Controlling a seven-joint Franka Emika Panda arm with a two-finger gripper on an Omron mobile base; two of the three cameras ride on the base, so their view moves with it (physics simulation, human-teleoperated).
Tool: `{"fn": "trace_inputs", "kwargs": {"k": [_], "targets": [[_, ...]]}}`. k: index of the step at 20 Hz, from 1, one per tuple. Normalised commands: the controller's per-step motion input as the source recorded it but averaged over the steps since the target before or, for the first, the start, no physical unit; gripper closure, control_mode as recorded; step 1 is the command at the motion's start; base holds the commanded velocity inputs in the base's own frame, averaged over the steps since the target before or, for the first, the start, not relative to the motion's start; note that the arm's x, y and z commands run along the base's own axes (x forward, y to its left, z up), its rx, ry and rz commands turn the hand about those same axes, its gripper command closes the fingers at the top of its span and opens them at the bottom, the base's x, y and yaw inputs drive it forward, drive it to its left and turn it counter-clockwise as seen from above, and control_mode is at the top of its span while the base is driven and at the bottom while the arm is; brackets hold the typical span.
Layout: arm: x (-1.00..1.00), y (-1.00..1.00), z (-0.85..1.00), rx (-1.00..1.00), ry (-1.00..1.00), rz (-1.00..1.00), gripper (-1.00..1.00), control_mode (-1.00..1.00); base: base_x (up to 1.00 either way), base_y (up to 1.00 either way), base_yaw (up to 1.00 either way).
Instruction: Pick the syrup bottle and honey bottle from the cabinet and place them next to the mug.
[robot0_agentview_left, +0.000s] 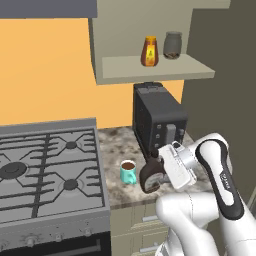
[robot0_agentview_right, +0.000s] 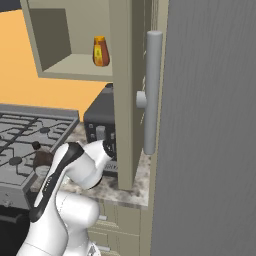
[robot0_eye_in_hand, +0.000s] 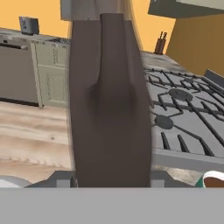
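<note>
syrup bottle (robot0_eye_in_hand: 111, 100) close, brown, central; stove (robot0_eye_in_hand: 188, 113) right | mug (robot0_eye_in_hand: 213, 180) bottom-right corner

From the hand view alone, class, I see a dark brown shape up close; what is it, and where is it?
Observer: It is the syrup bottle, tilted, with the hand shut on it, low over the counter.
Operator: Is the mug close?
Observer: Yes, the mug stands just left of the bottle in the left base view.
Operator: And the other bottle?
Observer: The honey bottle stands upright on the cabinet shelf beside a grey jar.
</note>
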Motion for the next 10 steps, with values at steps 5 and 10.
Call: {"fn": "trace_inputs", "kwargs": {"k": [5, 10], "targets": [[0.0, 0.13, -0.08, 0.05, -0.12, 0.0, 1.0, -1.0, 0.0, 0.0, 0.0], [0.0, 0.18, -0.08, 0.06, -0.08, 0.0, 1.0, -1.0, 0.0, 0.0, 0.0]]}}
